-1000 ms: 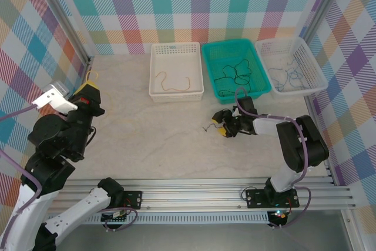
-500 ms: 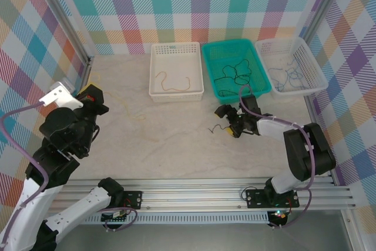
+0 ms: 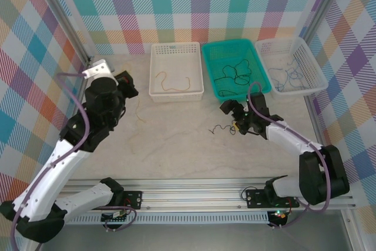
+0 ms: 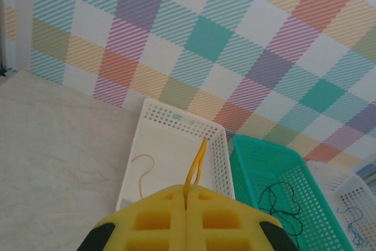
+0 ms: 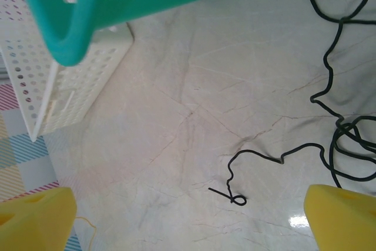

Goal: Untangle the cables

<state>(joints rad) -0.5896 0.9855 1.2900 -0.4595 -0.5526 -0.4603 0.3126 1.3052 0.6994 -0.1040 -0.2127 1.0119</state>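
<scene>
No legible text, labels, brands or numbers on anything.

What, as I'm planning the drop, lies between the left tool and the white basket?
Bare tabletop, in the top view; the orange cable hangs from the shut left tool.

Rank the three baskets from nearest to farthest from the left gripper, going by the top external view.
1. The left-hand white basket, just to the right of the left gripper.
2. The teal basket, in the middle of the row.
3. The right-hand white basket, at the row's far right end.
</scene>
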